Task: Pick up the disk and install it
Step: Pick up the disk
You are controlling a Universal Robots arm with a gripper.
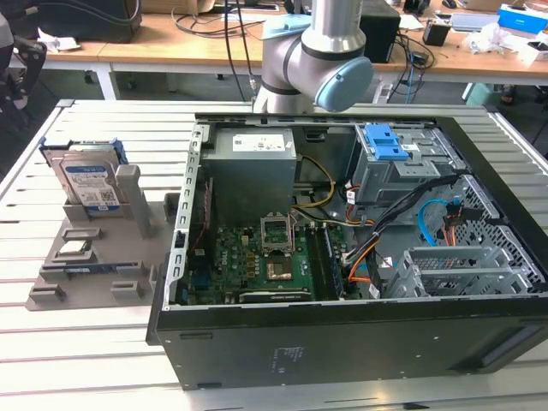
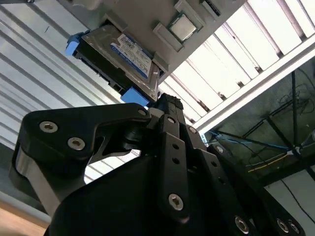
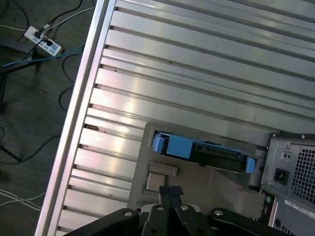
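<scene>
Gripper: the gripper [image 2: 166, 104] appears pressed together with nothing between its tips. In both wrist views it points toward the disk without touching it.
Disk: the disk [image 2: 130, 56] stands on edge in a grey holder [image 1: 103, 257], label side out. The holder sits on the table [image 1: 77, 360] near the edge on the exterior view's left, beside the computer case [image 1: 342, 347].
Why it stands so: my judgement is that the slot keeps the disk upright so its blue frame [image 3: 202, 150] and upper edge are free for a pinch from above.
Holder's other load: a small square chip [image 2: 183, 27] lies flat in a pocket just beside the disk.
Case: it lies open side up, exposing the grey power supply [image 1: 253, 163] and the drive cage with a blue latch [image 1: 385, 145]. This probably leaves the bay reachable from above.
Arm pose: a grey joint of the arm [image 1: 317, 60] rises behind the case at the table's far edge. The wrist views look down on the holder, so the wrist seems to be reached out over that corner of the table.
Progress: the disk is not yet picked up.
</scene>
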